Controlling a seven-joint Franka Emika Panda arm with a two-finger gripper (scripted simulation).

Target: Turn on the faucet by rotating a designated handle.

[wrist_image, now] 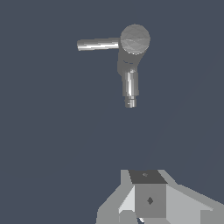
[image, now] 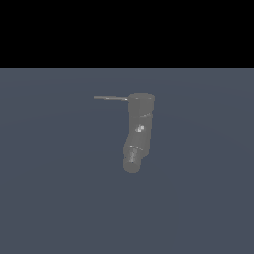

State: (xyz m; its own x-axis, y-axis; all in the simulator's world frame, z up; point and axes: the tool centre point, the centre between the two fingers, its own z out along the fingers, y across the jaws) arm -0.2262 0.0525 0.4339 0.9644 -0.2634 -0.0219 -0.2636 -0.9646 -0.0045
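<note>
I see the dull grey cylindrical faucet [image: 139, 129] standing alone on the blue-grey floor [image: 49, 198]. Its thin straight grey handle rod [image: 111, 98] projects toward the exterior view's left. My grey blocky gripper [wrist_image: 151, 201] is well apart from the faucet; I cannot tell its finger state.

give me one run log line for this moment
phase: approach | hand: clear of faucet, open/shut unclear | handle: untouched, points to exterior view's left | contact: none
</note>
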